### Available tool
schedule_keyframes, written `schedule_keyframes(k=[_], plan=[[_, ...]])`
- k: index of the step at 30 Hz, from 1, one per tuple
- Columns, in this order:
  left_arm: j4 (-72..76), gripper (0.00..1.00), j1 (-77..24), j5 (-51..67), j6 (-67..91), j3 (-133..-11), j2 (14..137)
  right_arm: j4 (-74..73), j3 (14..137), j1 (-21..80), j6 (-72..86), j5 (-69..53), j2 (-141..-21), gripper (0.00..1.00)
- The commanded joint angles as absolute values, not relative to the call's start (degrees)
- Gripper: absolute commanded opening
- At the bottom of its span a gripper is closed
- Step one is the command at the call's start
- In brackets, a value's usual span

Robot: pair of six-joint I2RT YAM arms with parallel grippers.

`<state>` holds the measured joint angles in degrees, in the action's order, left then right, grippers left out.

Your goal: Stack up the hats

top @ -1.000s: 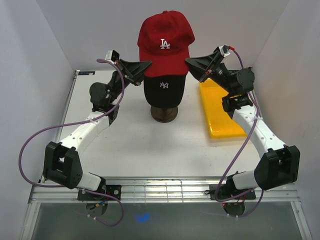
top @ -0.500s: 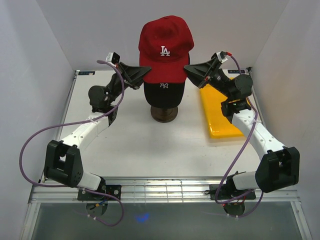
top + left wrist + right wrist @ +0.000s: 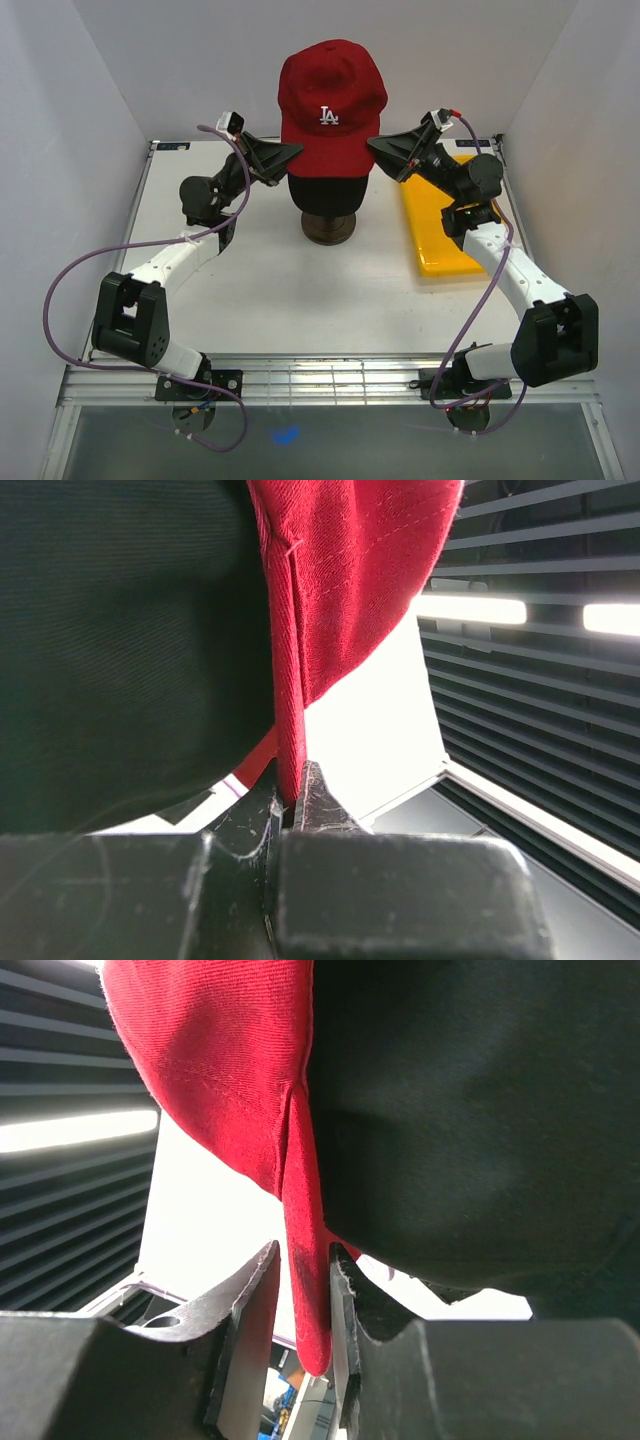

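A red cap with a white "LA" sits over a black cap on a stand with a dark round base. My left gripper is shut on the red cap's lower left edge, beside the black cap. My right gripper is at the cap's right edge. In the right wrist view the red edge hangs between its jaws, touching the inner finger, with a thin gap to the outer one, next to the black cap. The other caps are out of view.
A yellow tray lies on the white table to the right of the stand, under my right arm. White walls close in the left, right and back. Purple cables loop from both arms.
The red cap has come down and levelled over the black cap, hiding its "NY" logo. Both grippers moved down and slightly inward with it.
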<state>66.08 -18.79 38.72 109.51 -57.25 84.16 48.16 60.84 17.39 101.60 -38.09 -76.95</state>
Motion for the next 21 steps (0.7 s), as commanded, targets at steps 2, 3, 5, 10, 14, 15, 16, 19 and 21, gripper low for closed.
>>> schedule_keyframes(k=[2, 3, 5, 10, 14, 15, 16, 19, 21], plan=[[67.24, 0.00, -18.46, 44.91, 107.93, -56.08, 83.50, 55.19, 60.21, 17.49, 101.60, -37.27, -74.62, 0.33], [67.41, 0.00, -18.54, 45.00, 107.93, -55.90, 83.50, 55.72, 60.03, 17.49, 101.60, -37.27, -74.79, 0.34], [68.11, 0.00, -18.28, 45.52, 107.67, -55.46, 83.58, 56.69, 59.77, 17.49, 101.95, -37.53, -75.06, 0.34], [70.13, 0.00, -18.11, 46.41, 107.58, -54.41, 84.46, 60.29, 59.15, 17.49, 103.01, -38.41, -76.20, 0.35], [72.50, 0.00, -17.84, 47.02, 107.67, -53.18, 84.90, 61.26, 58.45, 17.49, 103.10, -38.67, -76.29, 0.33], [72.68, 0.00, -17.84, 47.28, 107.58, -53.09, 84.99, 61.52, 58.27, 17.49, 103.10, -38.76, -76.38, 0.32], [72.69, 0.00, -17.75, 47.81, 107.58, -53.00, 85.08, 62.05, 58.10, 17.49, 103.01, -39.02, -76.46, 0.32], [72.60, 0.00, -17.75, 48.43, 107.05, -53.17, 85.17, 63.10, 57.13, 17.49, 103.27, -39.20, -76.46, 0.32], [72.60, 0.00, -17.75, 48.69, 106.88, -53.09, 85.34, 63.81, 56.87, 17.49, 103.36, -39.55, -76.64, 0.32]])
